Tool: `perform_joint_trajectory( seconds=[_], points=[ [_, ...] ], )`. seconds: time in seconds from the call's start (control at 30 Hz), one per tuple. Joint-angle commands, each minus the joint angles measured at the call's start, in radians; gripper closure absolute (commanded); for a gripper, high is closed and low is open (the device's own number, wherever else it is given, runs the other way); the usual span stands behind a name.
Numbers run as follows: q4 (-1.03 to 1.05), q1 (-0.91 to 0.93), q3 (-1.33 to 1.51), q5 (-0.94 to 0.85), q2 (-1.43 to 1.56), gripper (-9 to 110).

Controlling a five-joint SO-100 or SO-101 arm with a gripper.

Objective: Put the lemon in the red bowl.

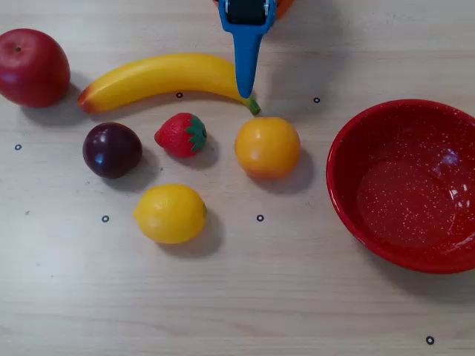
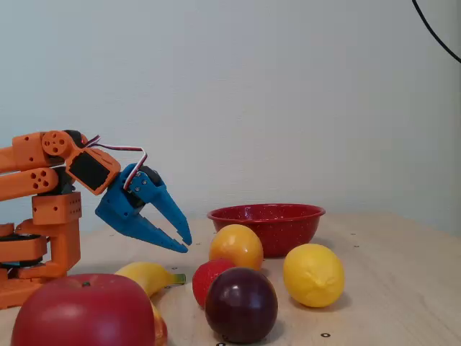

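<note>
Gripper point(image 2: 183, 242) hung part-open and empty above the banana point(image 1: 159, 78) when I checked. Lemon point(image 1: 171, 213) sat mid-desk, well apart from the red bowl point(image 1: 349, 200) by the edge. My worry: the orange point(image 1: 267, 147) and strawberry point(image 1: 181, 134) crowded the reach and could get knocked.

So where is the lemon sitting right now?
In the overhead view the lemon lies on the table, left of the red bowl, just below the strawberry and plum.
</note>
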Motion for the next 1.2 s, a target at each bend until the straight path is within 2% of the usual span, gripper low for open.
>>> perform_joint_trajectory(
  seconds=[0.0,0.57,0.93,1.17],
  points=[
    [0.006,-0.003,0.011,0.000,0.009,101],
    [-0.011,-0.008,-0.006,-0.021,-0.017,101],
    [0.043,-0.014,-0.272,-0.051,-0.249,101],
    [0.083,-0.041,-0.474,-0.003,-0.442,101]
  ],
)
